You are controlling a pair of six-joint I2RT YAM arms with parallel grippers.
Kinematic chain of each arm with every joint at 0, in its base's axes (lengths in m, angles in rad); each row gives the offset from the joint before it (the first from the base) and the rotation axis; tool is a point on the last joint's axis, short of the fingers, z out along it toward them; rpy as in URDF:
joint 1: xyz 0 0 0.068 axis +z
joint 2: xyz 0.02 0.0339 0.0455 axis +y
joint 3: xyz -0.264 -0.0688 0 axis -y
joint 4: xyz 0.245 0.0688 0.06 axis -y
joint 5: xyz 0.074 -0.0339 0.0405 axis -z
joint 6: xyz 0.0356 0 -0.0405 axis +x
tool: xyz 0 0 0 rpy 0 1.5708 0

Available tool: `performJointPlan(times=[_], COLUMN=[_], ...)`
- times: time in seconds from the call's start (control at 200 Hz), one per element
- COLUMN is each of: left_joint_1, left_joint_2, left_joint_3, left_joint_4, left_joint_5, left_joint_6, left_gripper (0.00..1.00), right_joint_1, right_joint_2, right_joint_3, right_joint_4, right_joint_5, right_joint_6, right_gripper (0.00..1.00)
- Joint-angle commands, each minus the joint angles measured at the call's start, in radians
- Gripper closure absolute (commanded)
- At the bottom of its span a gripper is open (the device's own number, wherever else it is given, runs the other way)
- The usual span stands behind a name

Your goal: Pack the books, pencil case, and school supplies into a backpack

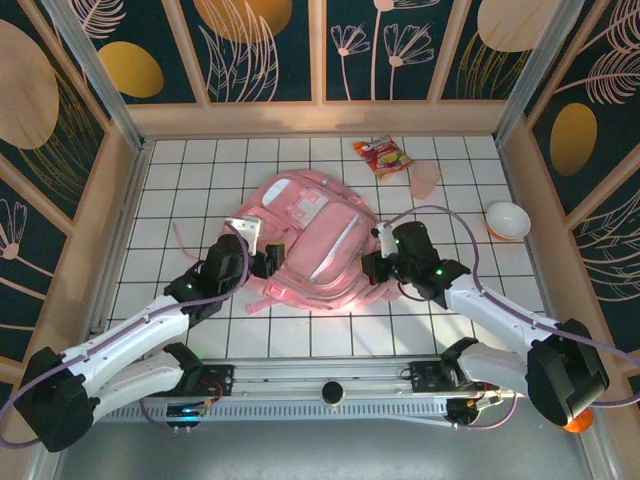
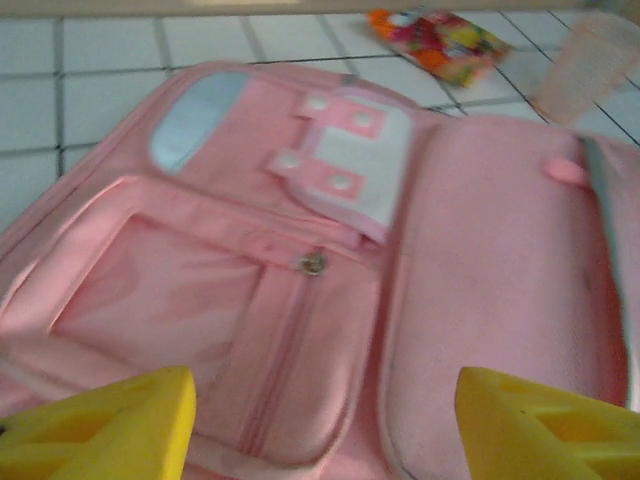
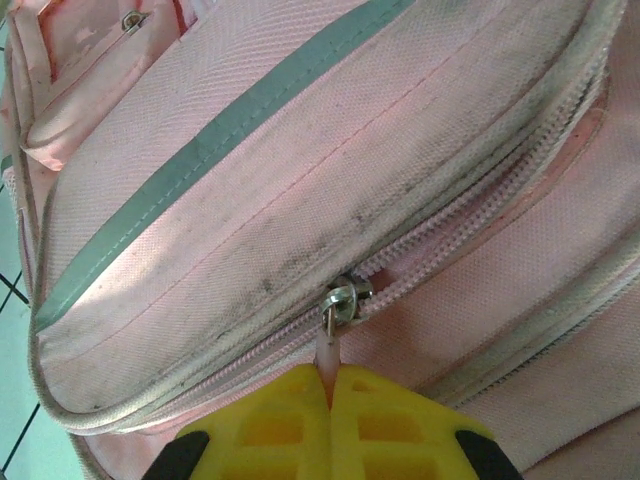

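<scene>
nearest the lens, the right gripper was clenched, its yellow fingers pressed together on the pink tab of the zip pull; the slider sat on a grimy curved track on the side of the backpack; i judged the step in hand to be working that zip, though i could not tell whether it was meant to run open or closed, nor whether anything lay inside; the left gripper was released, its two fingers standing well apart with nothing between them, hovering over the front pocket; the next move, as i read it, called for a steady draw along the curve of the track, with the soft fabric likely needing the free left hand to pin it down so the bag would not drag; the right wrist view gave me the grip on the tab; the overhead view gave me the layout instead, the backpack lying flat mid-table between both grippers, with the snack packet, the pink cup and a white bowl beyond it, well apart from either arm.
</scene>
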Motion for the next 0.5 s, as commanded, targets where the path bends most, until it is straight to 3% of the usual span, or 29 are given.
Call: performJointPlan(times=[0.0,0.23,0.385,0.495], left_joint_1=[0.023,0.089,0.158,0.19], left_joint_2=[0.054,0.166,0.227,0.275], left_joint_3=[-0.011,-0.064,-0.095,-0.035], left_joint_4=[-0.057,0.009,0.137,0.182], left_joint_5=[-0.088,-0.074,-0.077,-0.078], left_joint_6=[-0.339,-0.43,-0.409,-0.301], left_gripper=[0.36,0.61,0.6,0.46], right_joint_1=[0.042,0.199,0.32,0.415], right_joint_2=[-0.012,-0.017,0.013,0.049], right_joint_3=[-0.016,-0.032,-0.045,-0.025], right_joint_4=[0.03,0.055,0.109,0.172], right_joint_5=[0.011,0.089,0.143,0.182], right_joint_6=[0.035,0.128,0.218,0.279], right_gripper=[1.0,1.0,1.0,1.0])
